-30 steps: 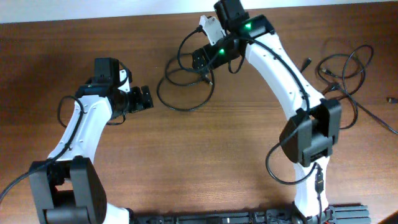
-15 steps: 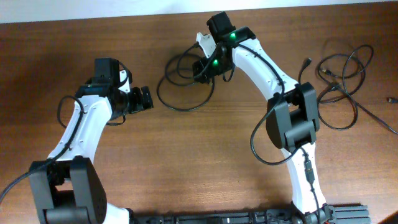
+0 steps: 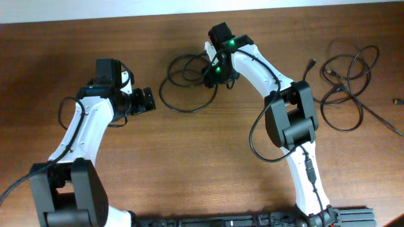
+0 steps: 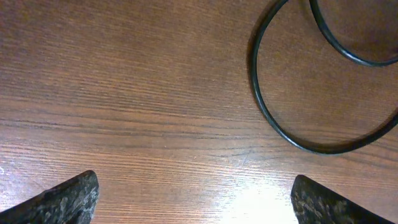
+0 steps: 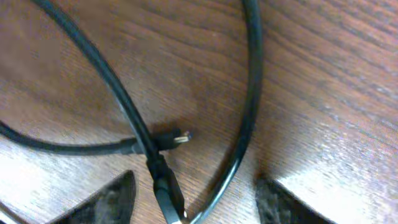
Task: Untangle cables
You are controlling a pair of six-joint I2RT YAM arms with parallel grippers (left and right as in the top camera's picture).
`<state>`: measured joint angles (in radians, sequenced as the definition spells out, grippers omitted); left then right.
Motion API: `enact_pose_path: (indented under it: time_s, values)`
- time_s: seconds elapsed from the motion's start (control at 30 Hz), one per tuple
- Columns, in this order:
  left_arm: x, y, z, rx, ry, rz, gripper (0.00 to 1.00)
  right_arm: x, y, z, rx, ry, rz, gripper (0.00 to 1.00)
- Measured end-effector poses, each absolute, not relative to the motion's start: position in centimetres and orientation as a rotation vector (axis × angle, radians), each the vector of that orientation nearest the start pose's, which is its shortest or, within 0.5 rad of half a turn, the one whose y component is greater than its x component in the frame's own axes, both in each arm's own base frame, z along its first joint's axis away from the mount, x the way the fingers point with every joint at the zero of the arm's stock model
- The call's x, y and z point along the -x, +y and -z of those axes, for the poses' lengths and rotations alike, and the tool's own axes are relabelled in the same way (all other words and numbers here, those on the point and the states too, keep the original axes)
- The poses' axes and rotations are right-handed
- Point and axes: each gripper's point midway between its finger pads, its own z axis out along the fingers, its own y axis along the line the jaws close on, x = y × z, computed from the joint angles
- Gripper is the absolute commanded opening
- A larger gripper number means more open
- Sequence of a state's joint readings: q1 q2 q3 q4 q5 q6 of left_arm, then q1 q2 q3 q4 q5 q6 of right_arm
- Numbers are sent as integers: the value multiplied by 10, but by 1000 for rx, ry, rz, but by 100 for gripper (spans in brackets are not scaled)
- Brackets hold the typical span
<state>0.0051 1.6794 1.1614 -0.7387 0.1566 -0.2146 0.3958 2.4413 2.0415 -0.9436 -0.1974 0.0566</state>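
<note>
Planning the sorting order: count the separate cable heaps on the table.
2. The centre heap lies at the table's far side, beneath the right tool; the side heap lies off beside the right arm. A small dark piece past it may belong to another cable.

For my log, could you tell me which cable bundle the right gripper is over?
The looped bundle mid-table; the right gripper sits above it, while the other bundle lies at the far right.
</note>
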Motion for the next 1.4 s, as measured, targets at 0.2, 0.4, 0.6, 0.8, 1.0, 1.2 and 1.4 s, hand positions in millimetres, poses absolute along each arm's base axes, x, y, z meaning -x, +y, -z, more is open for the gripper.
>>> enact_pose_path:
  time_s: [0.2,0.4,0.6,0.8,1.0,1.2,1.4]
  values:
    - [-367,-25,-75,276,2821,268,99,-454,228,-2,459,2991,-351,11]
    - [-366,-25,-75,276,2824,268,99,-400,206,0,373,3251,-286,4]
    - [-366,-25,-75,277,2824,268,99,-348,181,-4,357,3486,-156,4]
    - [-365,-25,-74,277,2827,268,99,-343,172,-5,367,3509,-70,40]
    - [-365,-25,-74,277,2827,268,99,-353,174,-1,353,3466,-75,41]
    - [-365,-25,-74,277,2827,268,99,-354,176,0,288,3466,-76,38]
    - [-365,-25,-74,277,2827,268,99,-348,186,0,257,3475,-60,21]
